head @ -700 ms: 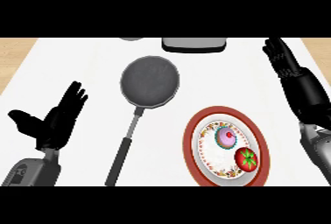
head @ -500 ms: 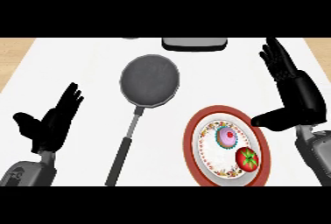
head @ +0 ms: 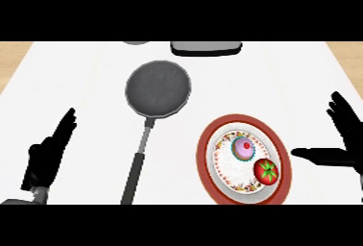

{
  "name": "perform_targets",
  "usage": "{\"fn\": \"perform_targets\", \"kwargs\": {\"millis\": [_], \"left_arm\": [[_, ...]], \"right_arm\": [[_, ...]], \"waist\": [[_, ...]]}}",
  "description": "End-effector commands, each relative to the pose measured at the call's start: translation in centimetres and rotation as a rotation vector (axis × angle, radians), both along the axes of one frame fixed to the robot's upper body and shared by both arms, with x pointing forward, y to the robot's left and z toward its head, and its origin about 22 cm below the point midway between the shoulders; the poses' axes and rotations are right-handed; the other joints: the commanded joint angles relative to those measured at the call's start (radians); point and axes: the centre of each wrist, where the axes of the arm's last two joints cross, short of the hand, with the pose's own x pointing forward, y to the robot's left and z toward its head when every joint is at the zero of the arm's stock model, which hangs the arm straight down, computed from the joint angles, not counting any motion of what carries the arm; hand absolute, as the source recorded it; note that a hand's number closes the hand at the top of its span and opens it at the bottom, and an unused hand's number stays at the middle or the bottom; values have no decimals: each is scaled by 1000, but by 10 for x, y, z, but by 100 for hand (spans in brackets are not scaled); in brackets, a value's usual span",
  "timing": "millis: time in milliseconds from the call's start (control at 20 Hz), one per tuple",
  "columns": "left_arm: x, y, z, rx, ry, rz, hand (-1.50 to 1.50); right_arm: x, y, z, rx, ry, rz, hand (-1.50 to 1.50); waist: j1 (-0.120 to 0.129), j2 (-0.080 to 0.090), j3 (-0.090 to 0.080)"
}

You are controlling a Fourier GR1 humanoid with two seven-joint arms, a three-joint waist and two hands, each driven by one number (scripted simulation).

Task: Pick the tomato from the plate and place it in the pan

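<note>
Left hand: the left hand (head: 48, 156) shows at the lower left edge, fingers straight and pointing up, holding nothing; it looks to be resting, well apart from everything on the counter.
Right hand: the right hand (head: 346, 139) is at the right edge, just beside the plate, fingers spread wide and thumb stretched toward the plate's rim; it holds nothing, and the pose reads as a set-up for closing on the tomato from the side.
Tomato: the tomato (head: 266, 171) sits on the plate's lower right part, the side nearest the right hand, not yet touched.
Plate: the plate (head: 212, 144), red-rimmed with a patterned border, also carries a cupcake (head: 243, 148) just above the tomato.
Pan: the pan (head: 158, 88) lies left of the plate and farther off, with nothing in it, its handle running down toward the near edge.
Far edge: a dark tray-like thing (head: 205, 47) and a grey object (head: 136, 43) are cut off at the top; what they are cannot be told.
Hidden: both forearms are mostly out of view.
</note>
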Motion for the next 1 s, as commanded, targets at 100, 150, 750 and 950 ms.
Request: {"fn": "perform_targets", "kwargs": {"millis": [100, 150, 750, 950], "left_arm": [[-2, -11, 6, 45, 18, -11, 0], [-3, -10, 12, 58, -2, 6, 0], [-1, -22, 17, 39, -1, -36, 0], [-7, -30, 20, 39, 3, -51, 0]], "right_arm": [[-31, -34, 22, -344, 179, 121, -150], [-34, -31, 32, -366, 175, 149, -150], [-2, 26, 104, -432, 373, 523, -150], [23, 48, 127, -481, 428, 494, -150]], "waist": [[13, 6, -1], [15, 4, -1], [47, 14, -1], [58, 14, -1]]}}
